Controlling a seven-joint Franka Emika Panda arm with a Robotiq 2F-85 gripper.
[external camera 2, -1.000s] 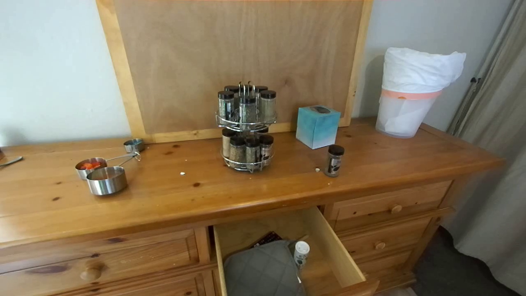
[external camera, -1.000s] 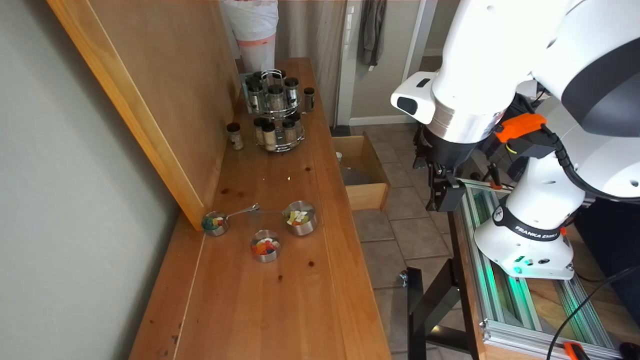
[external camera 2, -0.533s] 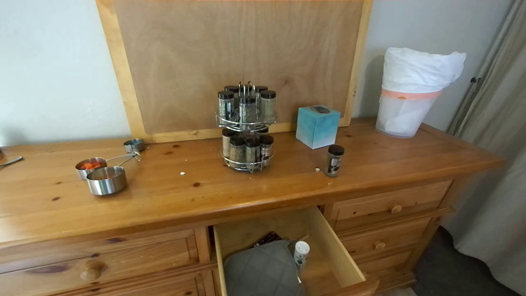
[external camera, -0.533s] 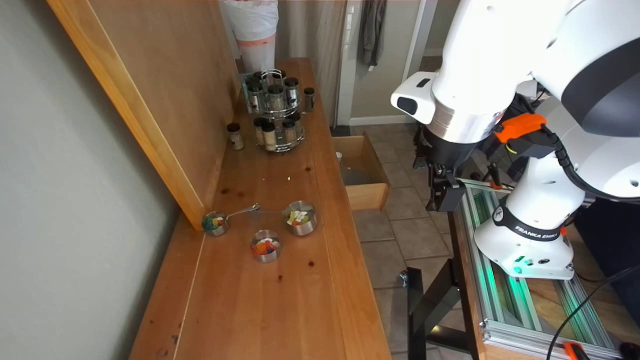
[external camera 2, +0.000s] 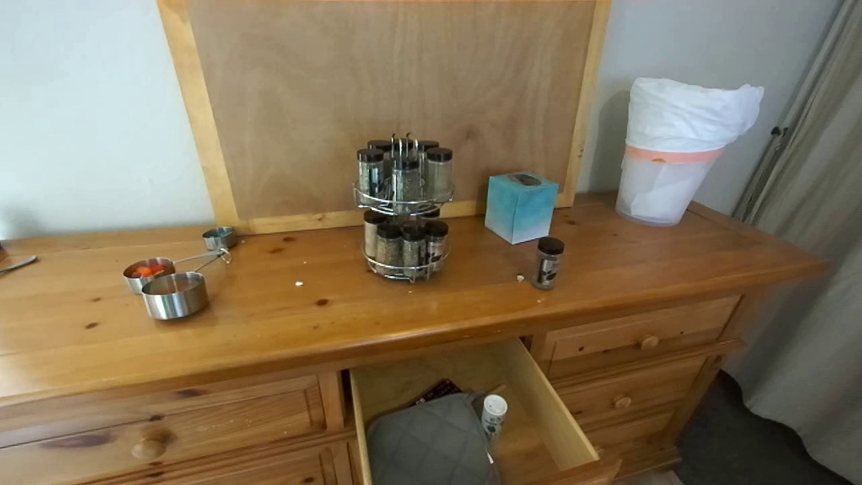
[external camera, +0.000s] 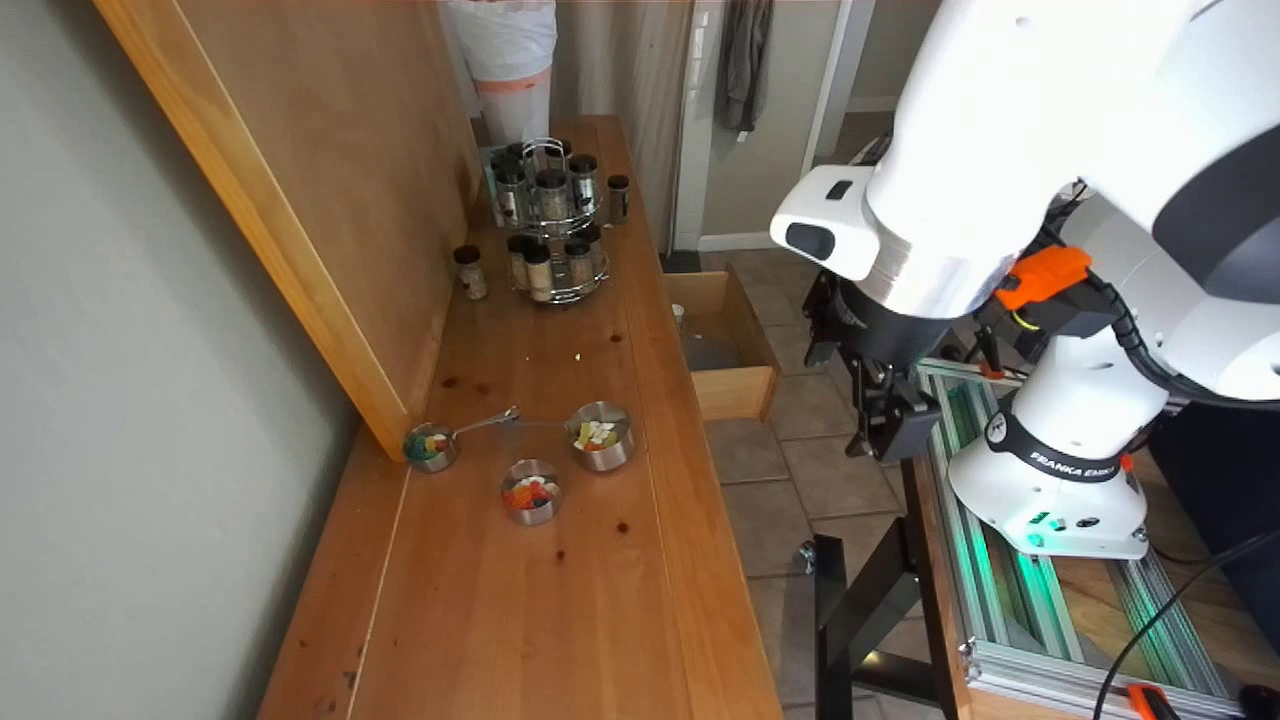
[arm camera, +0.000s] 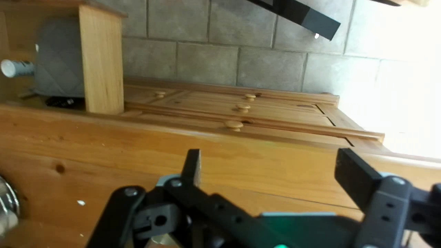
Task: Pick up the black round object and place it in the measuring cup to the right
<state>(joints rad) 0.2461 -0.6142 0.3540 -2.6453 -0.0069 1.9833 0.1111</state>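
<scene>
Three silvery measuring cups with handles stand on the wooden dresser top. In an exterior view they are the right cup (external camera: 608,461), the nearer middle cup (external camera: 530,516) and the left cup (external camera: 441,463); each holds small coloured pieces. They also show in an exterior view as the front cup (external camera 2: 176,306), the cup behind it (external camera 2: 134,283) and the back cup (external camera 2: 220,242). I cannot make out a black round piece. My gripper (external camera: 878,446) hangs beside the dresser, away from the cups. In the wrist view the gripper (arm camera: 270,162) is open with nothing between its fingers.
A two-tier spice rack (external camera 2: 404,202), a loose jar (external camera 2: 547,266), a blue tissue box (external camera 2: 518,209) and a white bin (external camera 2: 663,182) stand on the dresser. A drawer (external camera: 735,392) juts out, holding a grey pad (external camera 2: 431,438). A wooden panel (external camera: 320,180) rises behind the dresser.
My arm has tilted and my gripper has moved a little sideways beside the dresser. The cups, jars and drawer have not moved.
</scene>
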